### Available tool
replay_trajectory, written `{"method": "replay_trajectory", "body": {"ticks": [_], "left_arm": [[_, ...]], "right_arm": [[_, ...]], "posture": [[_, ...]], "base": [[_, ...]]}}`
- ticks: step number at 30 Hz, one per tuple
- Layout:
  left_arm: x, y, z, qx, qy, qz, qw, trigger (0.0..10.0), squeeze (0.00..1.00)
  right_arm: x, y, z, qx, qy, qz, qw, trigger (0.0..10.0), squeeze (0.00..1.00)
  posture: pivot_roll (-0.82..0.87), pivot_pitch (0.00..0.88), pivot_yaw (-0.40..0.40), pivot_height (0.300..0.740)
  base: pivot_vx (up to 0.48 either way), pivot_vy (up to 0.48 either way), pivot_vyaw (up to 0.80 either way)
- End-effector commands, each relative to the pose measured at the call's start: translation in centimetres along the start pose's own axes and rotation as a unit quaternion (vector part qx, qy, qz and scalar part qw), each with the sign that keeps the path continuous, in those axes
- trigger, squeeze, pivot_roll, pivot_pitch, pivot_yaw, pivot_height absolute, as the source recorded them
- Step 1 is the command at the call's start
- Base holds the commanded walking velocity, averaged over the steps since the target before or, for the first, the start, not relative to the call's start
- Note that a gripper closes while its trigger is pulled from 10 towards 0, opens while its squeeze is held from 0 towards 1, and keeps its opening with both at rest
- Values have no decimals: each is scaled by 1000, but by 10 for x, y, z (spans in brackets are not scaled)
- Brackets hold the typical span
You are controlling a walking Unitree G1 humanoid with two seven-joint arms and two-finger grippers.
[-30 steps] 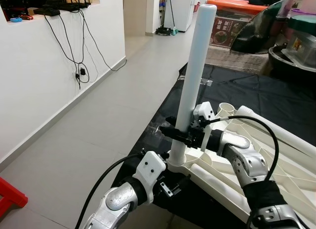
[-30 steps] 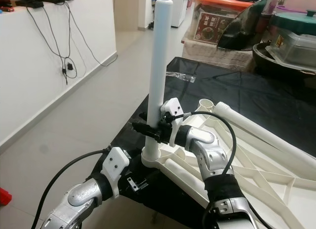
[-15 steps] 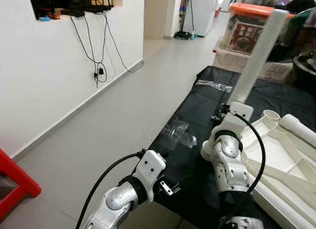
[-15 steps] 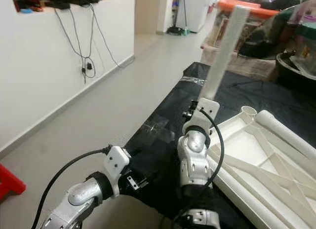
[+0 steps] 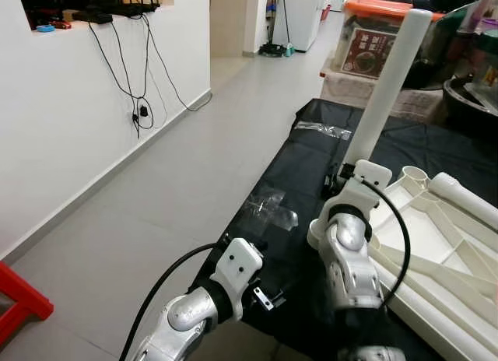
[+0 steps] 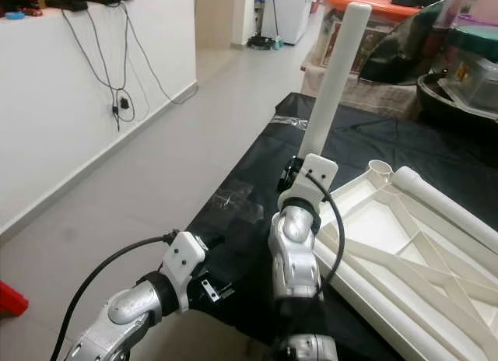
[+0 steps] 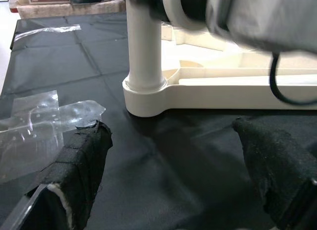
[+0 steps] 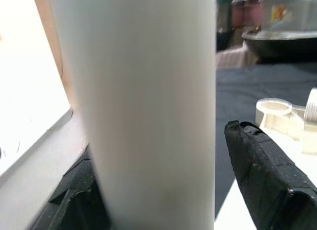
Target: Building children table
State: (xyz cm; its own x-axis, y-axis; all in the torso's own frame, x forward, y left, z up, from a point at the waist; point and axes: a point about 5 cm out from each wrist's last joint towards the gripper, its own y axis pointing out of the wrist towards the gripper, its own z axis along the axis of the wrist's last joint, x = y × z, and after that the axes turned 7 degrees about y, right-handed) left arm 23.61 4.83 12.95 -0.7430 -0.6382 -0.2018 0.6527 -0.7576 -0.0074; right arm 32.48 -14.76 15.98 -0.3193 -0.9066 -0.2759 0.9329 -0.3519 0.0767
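Observation:
A white table frame [image 5: 436,244] lies upside down on a black cloth [image 5: 311,155]. One white table leg [image 5: 385,89] stands in the frame's near corner socket [image 7: 144,97]. My right gripper [image 5: 348,173] is open around that leg low down; in the right wrist view the leg [image 8: 143,111] sits between the two black fingers [image 8: 265,175]. The right forearm rises straight up in front of the leg. My left gripper [image 7: 171,128] is open and low over the cloth, a short way from the socket, with nothing between its fingers [image 7: 81,163].
A second white leg [image 5: 467,201] lies along the frame. Clear tape [image 5: 268,209] is stuck on the cloth. A white wall with hanging cables [image 5: 136,65] runs on the left, a red object [image 5: 19,299] stands at the lower left, and an orange-lidded box [image 5: 373,34] sits behind.
The head camera has shifted. My right arm has swung from beside the leg to upright in front of it, the wrist turning while still around the leg. The left arm has stayed put.

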Motion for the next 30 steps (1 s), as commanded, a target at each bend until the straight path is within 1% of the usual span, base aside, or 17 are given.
{"method": "replay_trajectory", "body": {"ticks": [1,4,6,7,8,11,12,13,14,16,18,20,22,25,30], "left_arm": [[2,1,-2,-5,2,-5,1000,10000,0],[1,0,-2,-5,2,-5,1000,10000,0],[1,0,-2,-5,2,-5,1000,10000,0],[1,0,-2,-5,2,-5,1000,10000,0],[1,1,-2,-6,1,-4,1000,10000,0],[1,1,-2,-6,1,-4,1000,10000,0],[1,1,-2,-6,1,-4,1000,10000,0],[-1,1,-3,-13,1,3,1000,10000,0],[-2,1,-4,-16,1,6,1000,10000,0],[-2,1,-4,-16,1,6,1000,10000,0],[-4,2,-6,-22,4,11,1000,10000,0],[-4,2,-6,-22,4,11,1000,10000,0],[-4,2,-7,-25,11,14,1000,10000,0],[-7,3,-11,-38,28,26,999,10000,0],[-8,2,-12,-40,33,29,998,10000,0]], "right_arm": [[1,-7,-2,1,-3,10,1000,10000,0],[3,-9,-4,1,-8,16,1000,10000,0],[11,-24,-12,-17,-5,58,998,10000,0],[11,-24,-12,-17,-5,58,998,10000,0],[16,-34,-14,-19,-11,81,996,10000,0],[16,-34,-14,-19,-11,81,996,10000,0],[22,-42,-15,-18,-17,98,995,10000,0],[31,-56,-15,-15,-39,112,993,10000,0],[33,-60,-15,-15,-45,114,992,10000,0],[33,-60,-15,-15,-45,114,992,10000,0],[36,-67,-17,-21,-44,106,993,10000,0],[36,-67,-17,-21,-44,106,993,10000,0],[37,-73,-21,-27,-44,97,994,10000,0],[34,-79,-24,-24,-57,94,994,10000,0],[35,-79,-23,-23,-59,93,994,10000,0]], "posture": [[157,0,-74,740],[157,0,-74,740],[147,0,-67,740],[147,0,-67,740],[145,0,-63,740],[145,0,-63,740],[145,0,-63,740],[128,0,-51,740],[128,0,-51,740],[128,0,-51,740],[122,0,-39,740],[122,0,-39,740],[122,0,-39,740],[112,0,-28,740],[111,0,-25,740]], "base": [[0,0,0],[0,0,0],[0,0,0],[0,0,0],[0,0,0],[0,0,0],[0,0,0],[0,0,0],[0,0,0],[0,0,0],[0,0,-766],[0,0,-769],[0,0,-769],[0,0,-769],[0,0,-766]]}}
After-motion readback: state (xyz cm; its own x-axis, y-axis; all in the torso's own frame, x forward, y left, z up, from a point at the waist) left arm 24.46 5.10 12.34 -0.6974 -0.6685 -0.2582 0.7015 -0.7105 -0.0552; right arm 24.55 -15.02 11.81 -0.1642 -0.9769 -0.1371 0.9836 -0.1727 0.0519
